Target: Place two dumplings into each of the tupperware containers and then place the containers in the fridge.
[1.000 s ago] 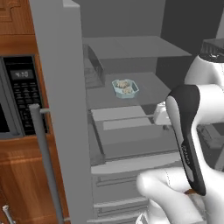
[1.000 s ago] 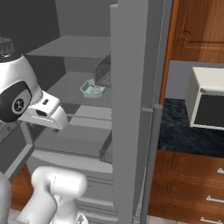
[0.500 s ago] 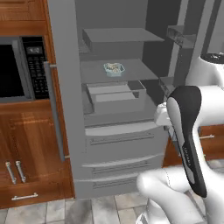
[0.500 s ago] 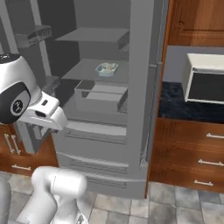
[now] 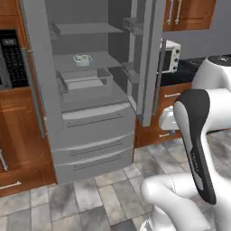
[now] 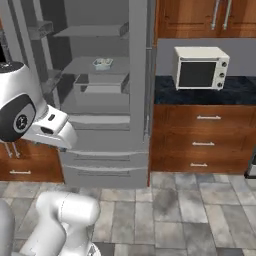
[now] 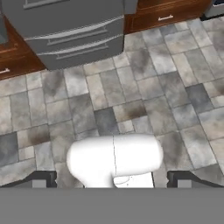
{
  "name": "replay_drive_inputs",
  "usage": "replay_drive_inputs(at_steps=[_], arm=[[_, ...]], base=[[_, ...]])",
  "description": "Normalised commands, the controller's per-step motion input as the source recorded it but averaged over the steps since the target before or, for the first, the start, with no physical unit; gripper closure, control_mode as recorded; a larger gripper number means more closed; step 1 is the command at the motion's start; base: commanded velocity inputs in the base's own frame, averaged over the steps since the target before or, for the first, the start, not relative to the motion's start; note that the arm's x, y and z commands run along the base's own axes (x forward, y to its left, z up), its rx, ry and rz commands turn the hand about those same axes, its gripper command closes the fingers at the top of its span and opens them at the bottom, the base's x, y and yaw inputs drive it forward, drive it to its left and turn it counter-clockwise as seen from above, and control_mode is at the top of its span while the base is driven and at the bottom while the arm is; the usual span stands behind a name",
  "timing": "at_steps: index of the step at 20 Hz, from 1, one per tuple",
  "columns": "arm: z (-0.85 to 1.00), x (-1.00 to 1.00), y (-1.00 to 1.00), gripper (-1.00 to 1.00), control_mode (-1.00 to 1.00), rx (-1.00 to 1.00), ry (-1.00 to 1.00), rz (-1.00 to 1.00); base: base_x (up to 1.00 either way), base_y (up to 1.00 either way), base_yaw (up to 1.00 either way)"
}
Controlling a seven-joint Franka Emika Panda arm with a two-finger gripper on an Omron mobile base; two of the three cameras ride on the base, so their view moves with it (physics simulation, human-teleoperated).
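Observation:
The fridge (image 5: pixel 90 119) stands open, seen from a distance, with grey shelves and drawers. One pale-blue tupperware container (image 5: pixel 82 59) (image 6: pixel 102 63) sits on a middle shelf. Beige lumps, the dumplings (image 5: pixel 82 57), show inside it and are too small to count. My gripper (image 7: pixel 113 180) is far from the fridge and points down at the tiled floor. Its fingertips (image 7: pixel 41 179) stand wide apart, open, with nothing between them. The fridge's lower drawers (image 7: pixel 70 30) lie along the top of the hand view.
The open fridge door (image 5: pixel 151 63) juts out toward me on the right side. A white toaster oven (image 6: pixel 200 67) stands on a dark counter over wooden drawers (image 6: pixel 202 142). A black built-in microwave (image 5: pixel 11 58) sits left of the fridge. Grey tiled floor (image 6: pixel 175 210) stretches in front.
The whole scene has shifted: the base has backed away from the fridge, which now looks smaller and farther. The container stays on its shelf. The gripper stays open.

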Motion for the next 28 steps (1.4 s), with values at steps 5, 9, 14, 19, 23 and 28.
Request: replay_drive_inputs(at_steps=[5,9,14,19,23,28], arm=[[0.00,0.00,0.00,-1.00,1.00,0.00,0.00,0.00],[0.00,0.00,0.00,-1.00,1.00,0.00,0.00,0.00],[0.00,0.00,0.00,-1.00,1.00,0.00,0.00,0.00],[0.00,0.00,0.00,-1.00,1.00,0.00,0.00,0.00],[0.00,0.00,0.00,-1.00,1.00,0.00,0.00,0.00],[0.00,0.00,0.00,-1.00,1.00,0.00,0.00,0.00]], base=[[-0.88,0.18,-0.90],[-0.72,0.19,-0.92],[-0.54,0.03,-0.89],[-0.29,-0.31,-0.75],[-0.05,-0.83,-0.66],[-0.06,-1.00,-0.31]])
